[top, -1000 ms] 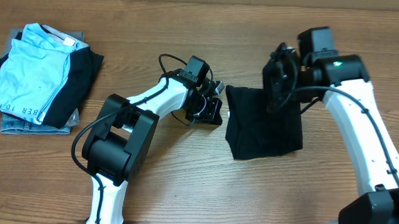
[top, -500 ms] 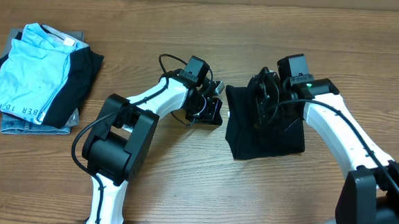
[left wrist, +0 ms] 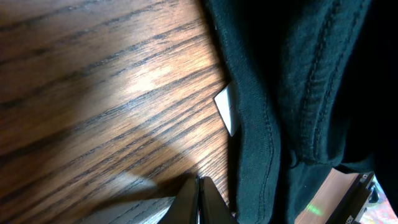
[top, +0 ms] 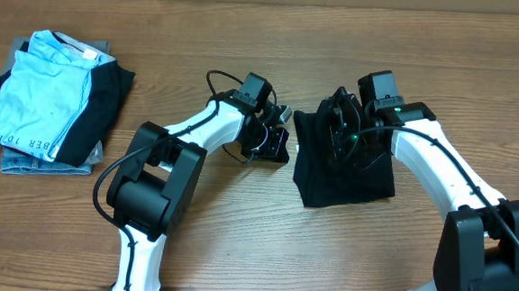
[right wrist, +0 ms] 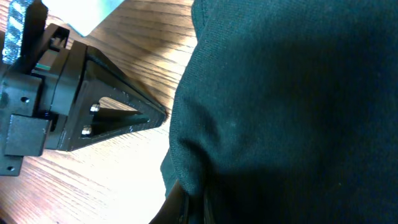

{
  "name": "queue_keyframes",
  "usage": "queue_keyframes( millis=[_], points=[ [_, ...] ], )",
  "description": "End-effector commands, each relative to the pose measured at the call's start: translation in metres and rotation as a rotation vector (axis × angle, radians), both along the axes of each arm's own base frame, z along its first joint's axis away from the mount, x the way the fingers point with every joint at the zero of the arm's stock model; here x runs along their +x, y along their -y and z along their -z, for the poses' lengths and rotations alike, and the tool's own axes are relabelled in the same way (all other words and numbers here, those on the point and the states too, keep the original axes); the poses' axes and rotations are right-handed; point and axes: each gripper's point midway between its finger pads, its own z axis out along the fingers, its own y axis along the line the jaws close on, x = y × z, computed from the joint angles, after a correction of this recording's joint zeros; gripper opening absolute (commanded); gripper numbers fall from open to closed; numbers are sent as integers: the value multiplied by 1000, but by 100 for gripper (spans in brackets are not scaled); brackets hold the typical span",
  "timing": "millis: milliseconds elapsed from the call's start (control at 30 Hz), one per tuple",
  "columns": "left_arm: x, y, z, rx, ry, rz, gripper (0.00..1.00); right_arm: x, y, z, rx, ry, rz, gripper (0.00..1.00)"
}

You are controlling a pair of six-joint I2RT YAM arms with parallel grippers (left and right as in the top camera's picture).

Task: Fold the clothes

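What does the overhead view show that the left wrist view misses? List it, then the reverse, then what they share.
Only overhead: the pile of folded garments at the table's left end, both arms whole, and the right claw over the black T-shirt, which lies as a folded block.
Only left wrist: the shirt's stitched hem close up, with a small white tag poking out at its edge.
Both: the black T-shirt, the wooden table, and the left claw, shut, just beside the shirt's edge.

light blue folded garment (top: 46,87) lies atop seemingly denim cloth (top: 33,161) on the wooden table (top: 235,243).
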Motion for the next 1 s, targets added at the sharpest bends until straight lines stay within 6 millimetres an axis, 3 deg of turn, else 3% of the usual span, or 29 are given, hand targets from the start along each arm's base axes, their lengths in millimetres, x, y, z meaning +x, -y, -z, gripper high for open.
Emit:
queue_keyframes(
  millis=[0, 200, 233, 300, 333, 433, 567, 700, 800, 867, 900, 933, 967],
  points=[
    [-6, -16, 30, 84, -26, 9, 4, -7, -12, 2, 41, -28, -25, 4],
    [-6, -16, 30, 85, -26, 8, 6, -15, -26, 3, 38, -31, -69, 4],
    [-6, -16, 30, 85, -26, 8, 11, -16, -28, 3, 36, -31, -73, 8],
    [-6, -16, 30, 85, -27, 8, 19, -16, -29, 3, 36, -31, -77, 25],
    [-7, -16, 30, 86, -29, 9, 24, -17, -29, 3, 35, -33, -77, 47],
    [-7, -18, 31, 84, -14, 34, 29, -16, -28, 2, 35, -33, -75, 52],
    [2, -27, 28, 82, -9, 9, 29, -14, -24, -4, 37, -32, -63, 56],
    [22, -49, 11, 83, -18, -59, 21, -5, -18, -32, 43, -2, -41, 56],
    [43, -71, -16, 82, -19, -121, 18, 12, -4, -71, 69, 73, 35, 59],
    [51, -80, -34, 79, -8, -130, 14, 24, 14, -97, 91, 122, 124, 68],
    [54, -82, -43, 76, 2, -124, 11, 29, 27, -109, 101, 141, 176, 79],
    [55, -82, -51, 74, 11, -112, 7, 32, 40, -119, 108, 158, 227, 96],
    [55, -82, -58, 73, 21, -96, 4, 35, 55, -128, 112, 173, 276, 100]
  ],
)
